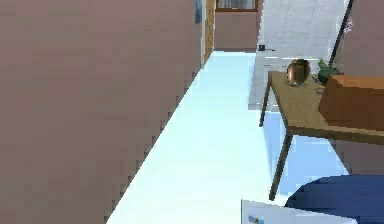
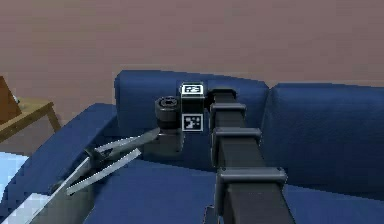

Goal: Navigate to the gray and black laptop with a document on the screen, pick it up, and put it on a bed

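i see a home, likely a living room: blue sofa (image 2: 310,130) at 12 o'clock in the arm side view, wooden table (image 1: 305,108) with a plant (image 1: 327,72) at 2 o'clock ahead.

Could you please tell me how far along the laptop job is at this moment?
Done, apparently: the approach, since the arm reaches over a blue sofa. In hand: the pickup; the gripper sits by a pale flat thing at the sofa's edge, possibly the laptop, and whether it holds anything cannot be told. Left: carrying it to a bed.
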Tool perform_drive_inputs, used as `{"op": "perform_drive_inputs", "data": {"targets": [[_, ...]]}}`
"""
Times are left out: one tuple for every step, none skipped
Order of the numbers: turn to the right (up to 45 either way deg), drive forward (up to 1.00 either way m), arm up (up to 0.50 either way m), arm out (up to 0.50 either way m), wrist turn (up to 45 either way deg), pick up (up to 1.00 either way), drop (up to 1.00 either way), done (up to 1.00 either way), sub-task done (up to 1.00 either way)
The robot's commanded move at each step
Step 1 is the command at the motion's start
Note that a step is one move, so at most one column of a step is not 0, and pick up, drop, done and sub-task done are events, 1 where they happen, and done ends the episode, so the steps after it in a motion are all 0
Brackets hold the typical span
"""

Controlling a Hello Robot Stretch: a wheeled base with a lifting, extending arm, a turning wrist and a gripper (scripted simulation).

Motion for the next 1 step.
{"op": "perform_drive_inputs", "data": {"targets": [[0.0, 0.00, 0.00, 0.00, -45.0, 0.00, 0.00, 0.00, 0.00]]}}
